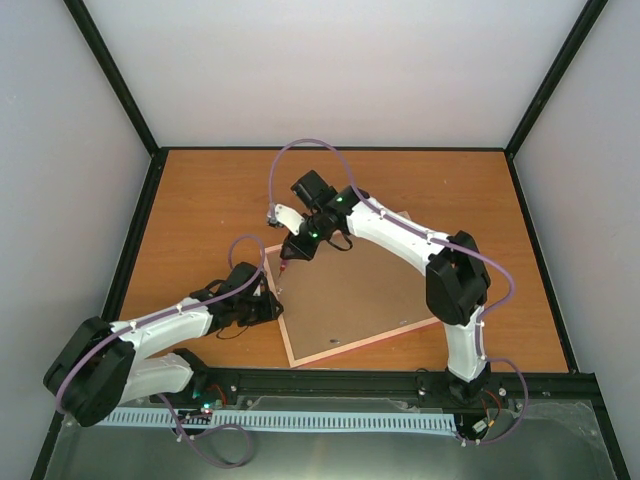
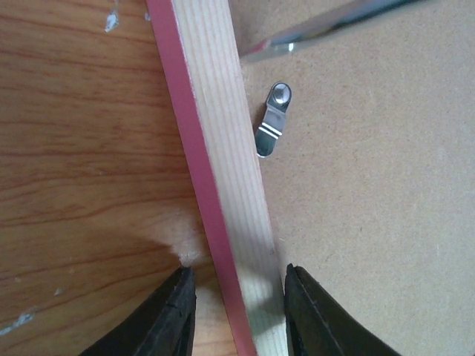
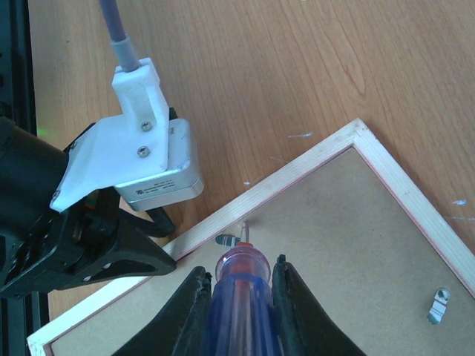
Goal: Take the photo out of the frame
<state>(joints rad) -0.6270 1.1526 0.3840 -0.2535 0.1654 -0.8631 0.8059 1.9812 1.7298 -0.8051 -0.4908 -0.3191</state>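
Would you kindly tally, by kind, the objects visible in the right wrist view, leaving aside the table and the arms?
pink frame: 1
backing board: 1
screwdriver: 1
metal clips: 2
Total: 5

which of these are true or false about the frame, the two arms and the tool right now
1. The frame lies face down, its brown backing board up. True.
2. The right jaws are empty. False: they are shut on a screwdriver.
3. The left jaws straddle the frame's wooden rail, one on each side. True.
4. The photo lies out on the table beside the frame. False: no photo is in view, and the board covers the frame's back.
5. The screwdriver's tip sits at a metal clip by the frame's edge. True.
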